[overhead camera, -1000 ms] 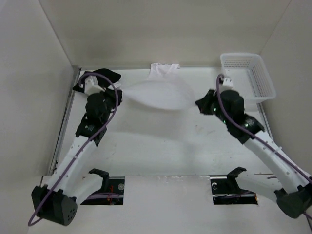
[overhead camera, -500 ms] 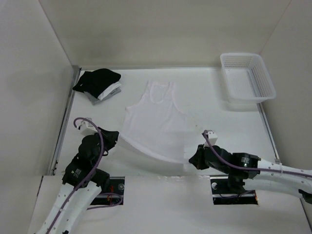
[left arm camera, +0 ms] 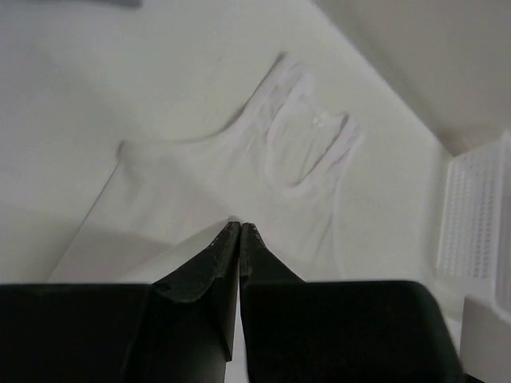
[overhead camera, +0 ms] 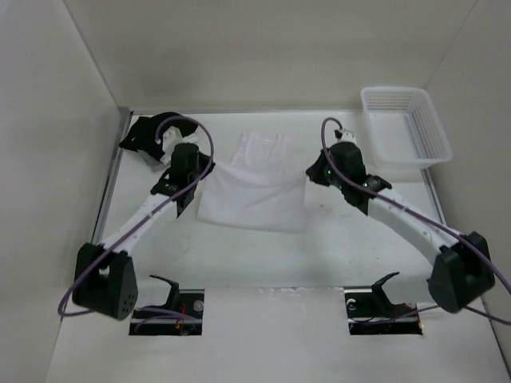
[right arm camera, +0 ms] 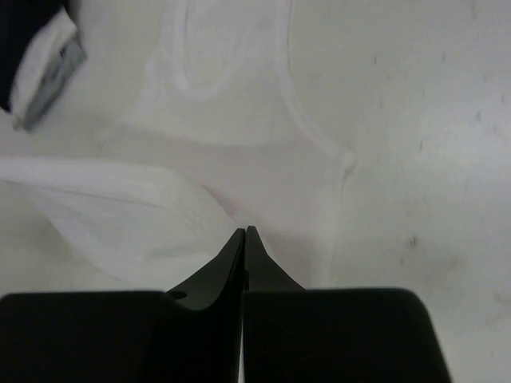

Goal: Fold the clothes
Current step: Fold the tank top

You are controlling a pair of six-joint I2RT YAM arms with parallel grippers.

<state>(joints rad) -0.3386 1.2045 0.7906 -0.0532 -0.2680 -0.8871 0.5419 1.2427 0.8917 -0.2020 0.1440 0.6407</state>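
The clothes, a thin white sleeveless top, lie mid-table with the lower half doubled back over the body. The straps and scooped neck point to the back wall. My left gripper is shut on the left hem corner and my right gripper on the right one. The hem edge stretches between them. In the left wrist view the shut tips sit over the top. In the right wrist view a lifted fold of the top runs to the shut tips.
A black-and-white folded garment pile lies at the back left, just beyond the left arm. A white mesh basket stands at the back right. Walls close in the table at the left, back and right.
Half a second ago both grippers held the hem near the table's front edge. They have since carried it toward the back, and the lower half is doubled over the upper body.
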